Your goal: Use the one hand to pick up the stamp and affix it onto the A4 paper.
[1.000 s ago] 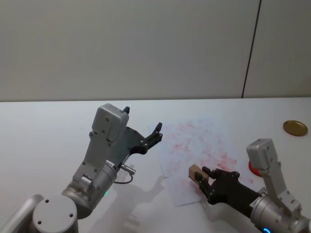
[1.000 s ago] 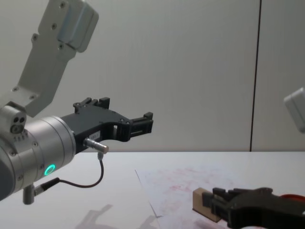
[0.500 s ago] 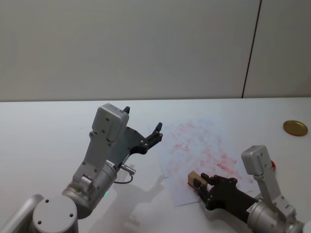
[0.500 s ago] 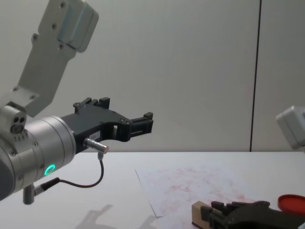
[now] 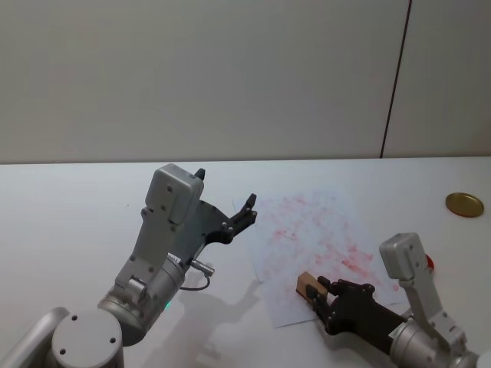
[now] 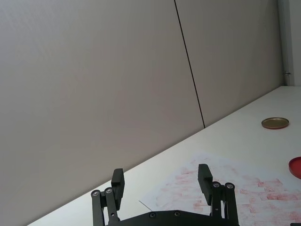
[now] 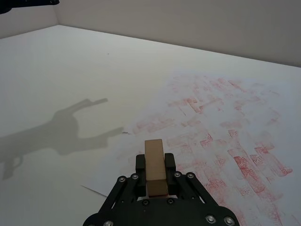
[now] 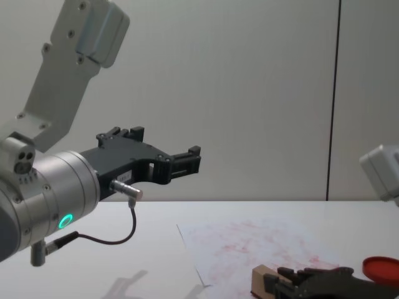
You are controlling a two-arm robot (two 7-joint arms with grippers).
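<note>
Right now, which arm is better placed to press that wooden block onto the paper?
Right. The right pincer holds the stamp low at the near edge of the A4 paper; the left pincer hangs open, raised, empty.

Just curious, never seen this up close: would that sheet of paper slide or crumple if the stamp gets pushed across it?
Probably floppy: the paper is one thin sheet lying flat. It likely slides easily, as nothing visibly pins it to the smooth table. The right claw, holding the stamp over its near edge, might drag it if pushed sideways.
</note>
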